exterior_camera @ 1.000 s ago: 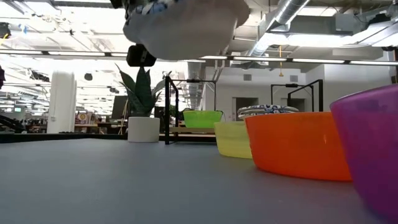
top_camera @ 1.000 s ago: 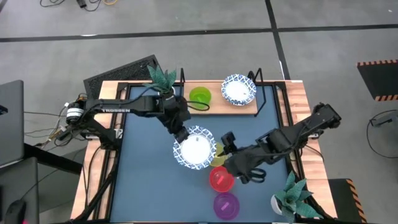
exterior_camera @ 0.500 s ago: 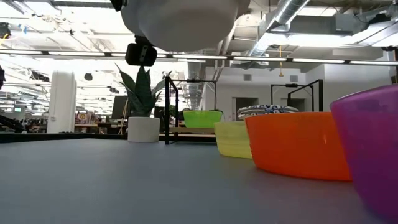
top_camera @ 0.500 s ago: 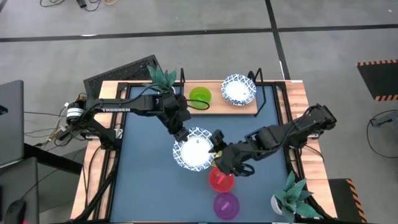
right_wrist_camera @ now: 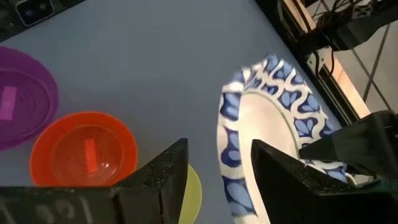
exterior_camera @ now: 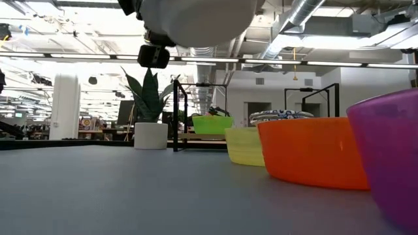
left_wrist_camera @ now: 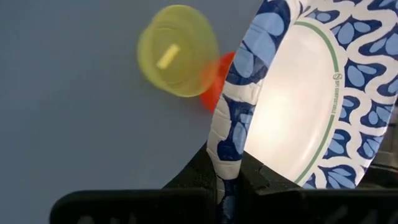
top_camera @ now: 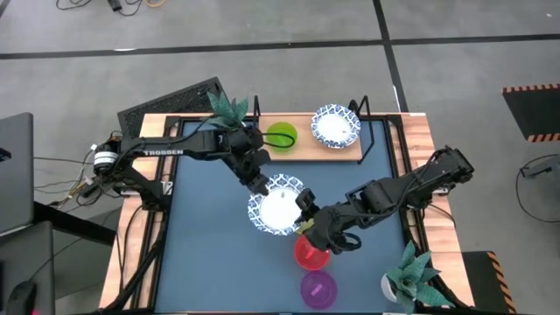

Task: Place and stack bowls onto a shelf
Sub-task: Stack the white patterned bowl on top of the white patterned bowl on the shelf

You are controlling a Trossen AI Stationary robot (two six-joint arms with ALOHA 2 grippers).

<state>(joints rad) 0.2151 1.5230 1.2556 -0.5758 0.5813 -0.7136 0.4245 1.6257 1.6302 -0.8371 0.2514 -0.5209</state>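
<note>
My left gripper [top_camera: 260,182] is shut on a white bowl with a blue patterned rim [top_camera: 278,208] and carries it above the table's middle. My right gripper [right_wrist_camera: 219,149] is open at that bowl's opposite side [top_camera: 304,215]; its fingers stand on either side of the rim without touching. Under them the yellow bowl [left_wrist_camera: 177,50] sits on the table beside the red bowl [top_camera: 311,254] and the purple bowl [top_camera: 318,289]. On the shelf's wooden plank [top_camera: 306,150] rest a green bowl [top_camera: 281,136] and a second blue-rimmed bowl [top_camera: 337,127]. My left gripper pinches the bowl's blue rim [left_wrist_camera: 225,163] between its two fingers, one inside the bowl and one on its outer wall. The fingers come from the table's far left, slanting down. The bowl is lifted clear of the table, its pale underside [exterior_camera: 196,19] showing high in the low view.
Potted plants stand at the table's far-left corner [top_camera: 229,109] and near-right corner [top_camera: 411,273]; a white pot [exterior_camera: 150,135] shows beside the shelf's black frame [exterior_camera: 175,114]. Bare blue tabletop [top_camera: 201,245] lies on the left and near the front.
My right gripper has moved toward the table's left, up to the held bowl's rim. My left gripper has carried the bowl a little up and toward the far right; the bowl's underside has risen in the low view.
</note>
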